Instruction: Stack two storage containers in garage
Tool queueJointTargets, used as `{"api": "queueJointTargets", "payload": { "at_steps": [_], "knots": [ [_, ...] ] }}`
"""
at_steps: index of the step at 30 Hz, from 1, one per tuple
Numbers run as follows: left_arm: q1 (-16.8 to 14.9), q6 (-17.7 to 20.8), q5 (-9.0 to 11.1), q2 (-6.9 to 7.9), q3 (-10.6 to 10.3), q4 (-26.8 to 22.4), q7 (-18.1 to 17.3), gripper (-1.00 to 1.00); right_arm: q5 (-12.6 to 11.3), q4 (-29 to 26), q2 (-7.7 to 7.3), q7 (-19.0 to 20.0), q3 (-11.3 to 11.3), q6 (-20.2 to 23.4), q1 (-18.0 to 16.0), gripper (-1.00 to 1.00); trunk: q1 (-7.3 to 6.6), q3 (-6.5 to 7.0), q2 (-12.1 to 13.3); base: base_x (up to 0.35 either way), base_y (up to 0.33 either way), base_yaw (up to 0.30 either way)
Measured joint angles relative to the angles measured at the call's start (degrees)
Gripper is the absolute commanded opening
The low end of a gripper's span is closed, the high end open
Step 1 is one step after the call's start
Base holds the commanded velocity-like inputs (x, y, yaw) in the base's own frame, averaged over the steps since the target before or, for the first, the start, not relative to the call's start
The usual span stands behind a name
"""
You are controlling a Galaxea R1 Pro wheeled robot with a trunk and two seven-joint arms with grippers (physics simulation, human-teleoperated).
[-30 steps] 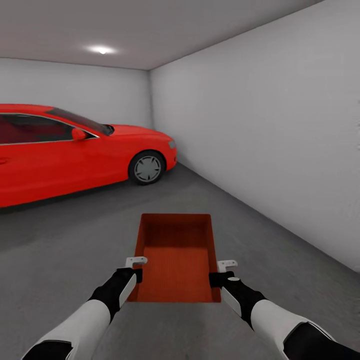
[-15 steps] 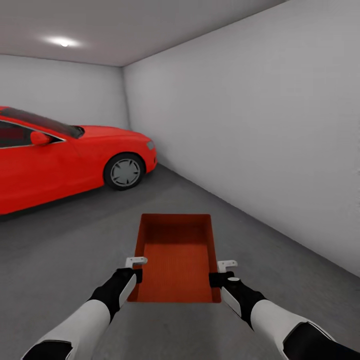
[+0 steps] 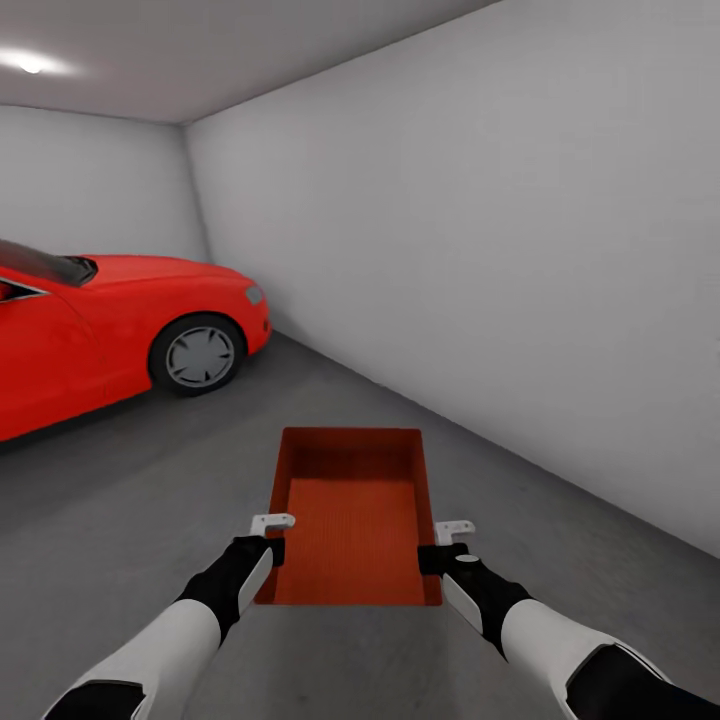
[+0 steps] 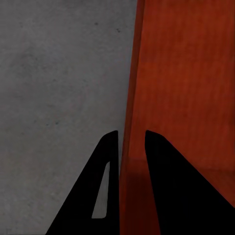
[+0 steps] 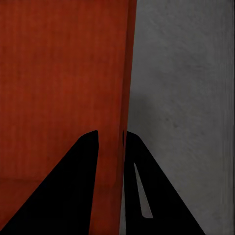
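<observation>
Now | left hand (image 3: 272, 524) grasping storage container (image 3: 352, 530) wall | right hand (image 3: 452, 530) grasping opposite wall | above garage floor (image 3: 150, 470)

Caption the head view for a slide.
Both grippers carry an orange container over the garage floor beside a red car.

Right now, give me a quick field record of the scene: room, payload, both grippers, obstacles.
room: garage, pale grey wall, dark grey floor
payload: one orange-red storage container, lidless, nothing inside, held level above the floor
left gripper: shut on the container's left side wall, one finger inside, one outside
right gripper: shut on the container's right side wall, same straddling pinch
obstacle: red car ahead on the left, front wheel in view
second container: not seen in these views
</observation>
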Motion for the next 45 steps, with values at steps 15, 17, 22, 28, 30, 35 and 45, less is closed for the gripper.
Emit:
{"api": "queueJointTargets", "payload": {
  "at_steps": [15,17,22,28,30,35,45],
  "knots": [
    [0.0,0.0,0.0,0.0,0.0,-0.01,0.0,-1.0,0.0,-0.01,0.0,0.0,0.0,0.0,0.0,-1.0,0.0,-0.29,0.0,0.322,0.0,-0.257],
    [0.0,0.01,-0.01,0.0,0.0,-0.02,0.0,-1.0,0.01,-0.02,-0.01,0.0,-0.01,0.0,0.0,-1.0,0.0,-0.33,0.0,0.322,0.0,-0.257],
    [0.0,0.01,-0.01,0.0,0.0,-0.02,0.0,-1.0,0.01,-0.02,-0.01,0.0,-0.01,0.0,0.0,-1.0,0.0,-0.43,0.0,0.322,0.0,-0.257],
    [0.0,0.0,-0.01,0.0,0.0,-0.01,0.0,-1.0,0.01,-0.01,0.0,0.0,0.0,0.0,0.0,-1.0,0.0,-0.55,0.0,0.322,0.0,-0.257],
    [0.0,0.0,-0.01,0.0,0.0,-0.01,0.0,-1.0,0.01,-0.01,0.0,0.0,-0.01,0.0,0.0,-1.0,0.0,-0.58,0.0,0.322,0.0,-0.257],
    [0.0,0.0,-0.01,0.0,0.01,-0.02,0.0,-1.0,0.02,-0.03,-0.01,0.0,-0.01,0.0,0.0,-1.0,0.0,-0.68,0.0,0.322,0.0,-0.257],
    [0.0,-0.01,0.0,0.0,0.0,0.0,0.0,-1.0,0.02,-0.01,0.0,0.0,-0.01,0.0,0.0,-1.0,0.0,-0.88,0.0,0.322,0.0,-0.257]
  ]
}}
